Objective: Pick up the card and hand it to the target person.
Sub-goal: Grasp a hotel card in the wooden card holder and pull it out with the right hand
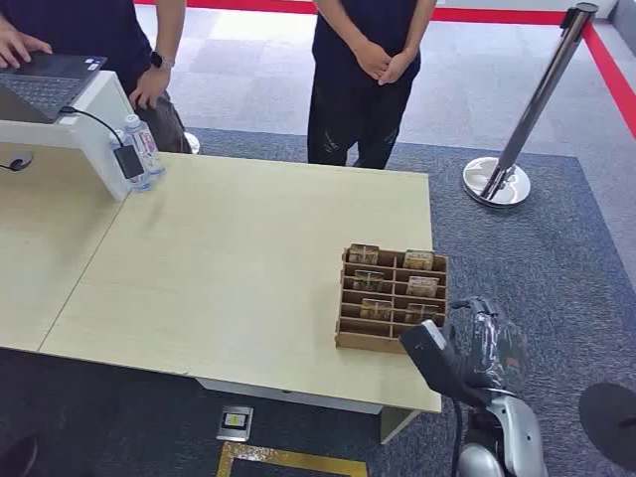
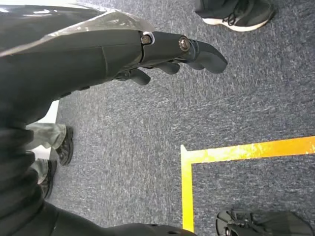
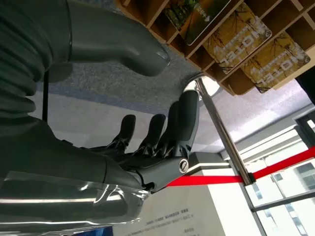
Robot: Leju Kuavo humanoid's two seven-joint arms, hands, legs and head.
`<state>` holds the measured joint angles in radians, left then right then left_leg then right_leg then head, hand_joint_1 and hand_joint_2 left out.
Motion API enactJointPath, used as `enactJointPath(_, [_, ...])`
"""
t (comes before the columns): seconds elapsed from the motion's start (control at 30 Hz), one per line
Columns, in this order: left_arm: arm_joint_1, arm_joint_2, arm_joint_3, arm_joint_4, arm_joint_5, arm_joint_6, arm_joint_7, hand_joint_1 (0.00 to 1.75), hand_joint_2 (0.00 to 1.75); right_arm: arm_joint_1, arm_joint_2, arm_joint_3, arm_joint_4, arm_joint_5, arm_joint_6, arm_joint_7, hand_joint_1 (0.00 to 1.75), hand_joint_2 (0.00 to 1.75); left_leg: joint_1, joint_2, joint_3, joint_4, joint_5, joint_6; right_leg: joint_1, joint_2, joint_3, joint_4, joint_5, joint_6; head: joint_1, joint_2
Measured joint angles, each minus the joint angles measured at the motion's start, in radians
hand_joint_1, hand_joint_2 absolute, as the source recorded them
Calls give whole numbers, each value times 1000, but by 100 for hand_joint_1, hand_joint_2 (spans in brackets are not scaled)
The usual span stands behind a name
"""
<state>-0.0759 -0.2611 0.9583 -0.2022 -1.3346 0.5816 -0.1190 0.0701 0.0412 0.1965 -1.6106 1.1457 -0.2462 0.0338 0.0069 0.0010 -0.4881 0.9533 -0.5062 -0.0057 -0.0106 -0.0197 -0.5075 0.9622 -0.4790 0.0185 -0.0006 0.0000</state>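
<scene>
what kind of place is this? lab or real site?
Looks like a staged reception or demo area, not a home: a light wood desk with a slotted card rack, a chrome queue post with red belt, and grey office carpet marked with yellow tape.

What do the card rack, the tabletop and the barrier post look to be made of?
Card rack: probably corrugated cardboard, matte brown with thin slotted dividers. Table: seemingly light wood-grain laminate, smooth, with a pale edge band. Barrier post: polished metal, judging by its mirror-like shine and its chrome dome base.

Laptop (image 1: pixel 47 78); bottles (image 1: pixel 142 149) (beside it)
</scene>
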Motion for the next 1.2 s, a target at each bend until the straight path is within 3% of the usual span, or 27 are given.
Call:
enactJointPath(0.47, [0,1,-5,0,0,-1,0,0,175,-44,-7,25,54,-12,15,8,102,175,0,0,0,0,0,0,0,0,0,0,0,0,0,0])
enactJointPath(0.6, [0,1,-5,0,0,-2,4,0,175,-58,-8,33,68,-14,29,15,90,175,0,0,0,0,0,0,0,0,0,0,0,0,0,0])
enactJointPath(0.9, [0,1,-12,0,20,-2,15,0,175,-180,-7,74,189,-15,64,40,70,175,0,0,0,0,1,0,0,0,0,0,1,0,0,0])
enactJointPath(1.2, [-1,1,-17,0,31,-1,12,0,175,-276,7,122,312,-8,74,59,74,175,0,0,0,0,1,0,0,0,0,1,1,0,0,0])
